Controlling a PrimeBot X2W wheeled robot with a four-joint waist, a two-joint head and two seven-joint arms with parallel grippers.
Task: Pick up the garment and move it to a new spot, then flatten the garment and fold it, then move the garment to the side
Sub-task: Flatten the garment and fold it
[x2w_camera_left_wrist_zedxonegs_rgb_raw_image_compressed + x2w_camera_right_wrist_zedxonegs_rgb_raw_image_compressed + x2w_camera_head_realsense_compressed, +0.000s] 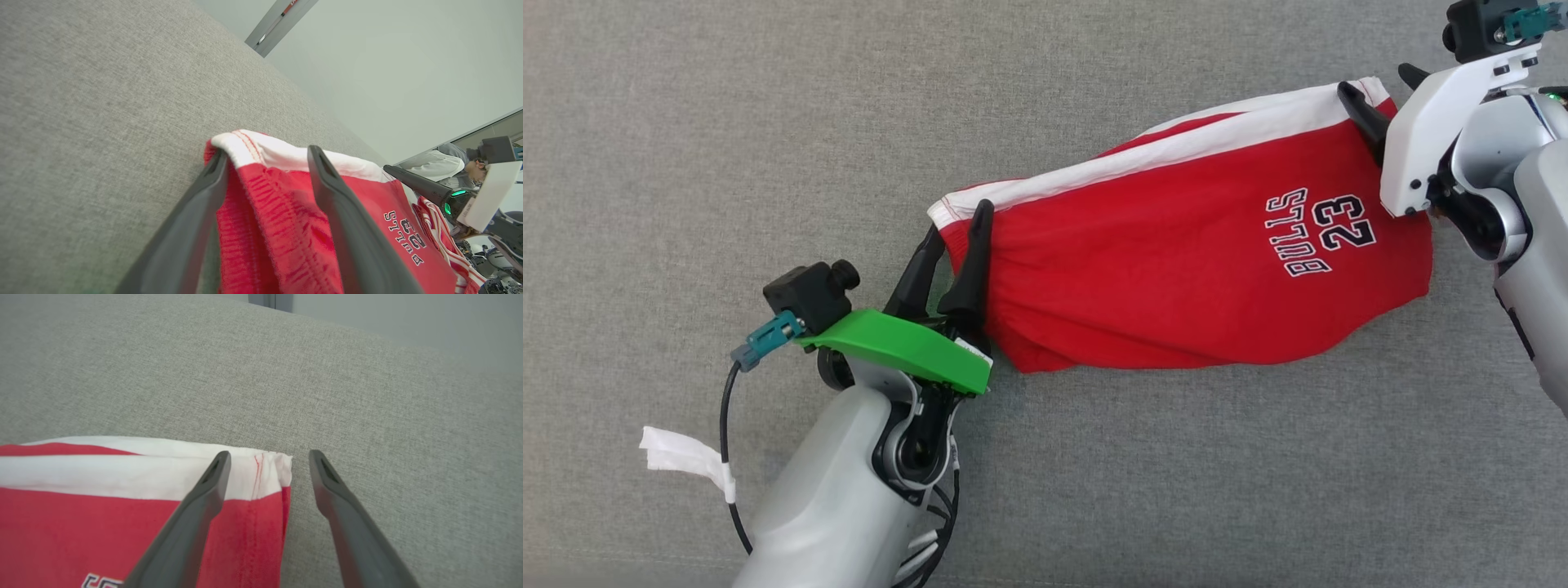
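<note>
Head view: left claw (957,220) and right claw (1374,79), both spread, straddle rumpled red shorts (1176,269) on woven grey cloth (768,122).

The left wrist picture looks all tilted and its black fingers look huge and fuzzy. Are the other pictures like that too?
Left wrist view: tilted, the left hand's fingers close and soft, the red shorts sharper. Right wrist view: level, the right hand's fingers big and soft, the grey surface crisp. Head view: even light, no glare, everything sharp.

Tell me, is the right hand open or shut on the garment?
The right hand is open: fingers apart, one over the garment, one over the grey surface.
</note>
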